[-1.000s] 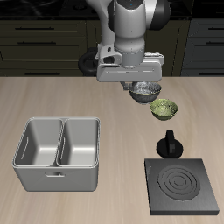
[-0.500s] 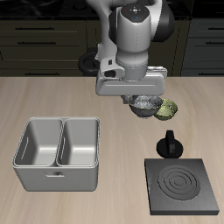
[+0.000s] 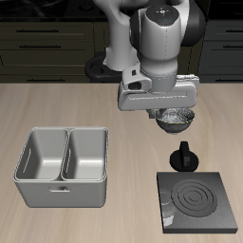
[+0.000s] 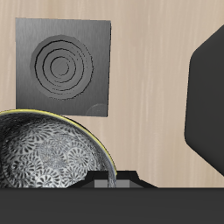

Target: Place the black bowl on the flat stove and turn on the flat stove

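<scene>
My gripper (image 3: pixel 172 111) is shut on the rim of the black bowl (image 3: pixel 177 119), which hangs above the table behind the flat stove (image 3: pixel 197 201). The wrist view looks into the bowl's speckled grey-white inside (image 4: pixel 44 156), with my fingertips (image 4: pixel 116 179) at its edge. A thin yellow-green rim (image 4: pixel 102 146) runs around the bowl. The dark square stove (image 4: pixel 66 66) with its ring burner lies beyond the bowl and is bare.
A small black upright object (image 3: pixel 184 157) stands between the bowl and the stove. A grey two-compartment caddy (image 3: pixel 62 167) sits toward the table's front. A dark round object (image 3: pixel 94 68) lies at the back. A dark blocky shape (image 4: pixel 210 101) shows in the wrist view.
The gripper has carried the black bowl forward and sideways toward the stove. The bowl now covers the green-yellow bowl in the exterior view.
</scene>
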Motion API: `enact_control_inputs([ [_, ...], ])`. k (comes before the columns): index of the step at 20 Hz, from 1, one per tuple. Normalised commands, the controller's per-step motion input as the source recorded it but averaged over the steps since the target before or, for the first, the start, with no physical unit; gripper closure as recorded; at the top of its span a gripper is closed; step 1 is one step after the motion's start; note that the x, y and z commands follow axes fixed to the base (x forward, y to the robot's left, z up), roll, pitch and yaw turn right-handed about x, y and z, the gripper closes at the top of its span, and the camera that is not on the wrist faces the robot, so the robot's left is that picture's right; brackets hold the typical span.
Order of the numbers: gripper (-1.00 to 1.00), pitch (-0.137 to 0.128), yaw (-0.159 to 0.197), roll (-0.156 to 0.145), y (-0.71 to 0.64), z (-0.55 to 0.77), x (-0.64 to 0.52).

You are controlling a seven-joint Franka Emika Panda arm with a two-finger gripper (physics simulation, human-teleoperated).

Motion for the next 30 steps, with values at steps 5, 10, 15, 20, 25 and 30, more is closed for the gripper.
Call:
enact_control_inputs([
  [5, 1.0, -0.002, 0.017, 0.036, 0.27, 0.08, 0.2],
  [10, 1.0, 0.01, 0.017, 0.012, 0.19, -0.01, 0.32],
  [15, 1.0, -0.007, 0.003, 0.006, 0.1, 0.06, 0.35],
  [20, 1.0, 0.001, 0.018, -0.019, -0.02, 0.02, 0.34],
  [25, 1.0, -0.003, 0.01, -0.021, -0.02, 0.03, 0.25],
  [30, 1.0, -0.004, 0.002, -0.009, 0.04, 0.02, 0.22],
])
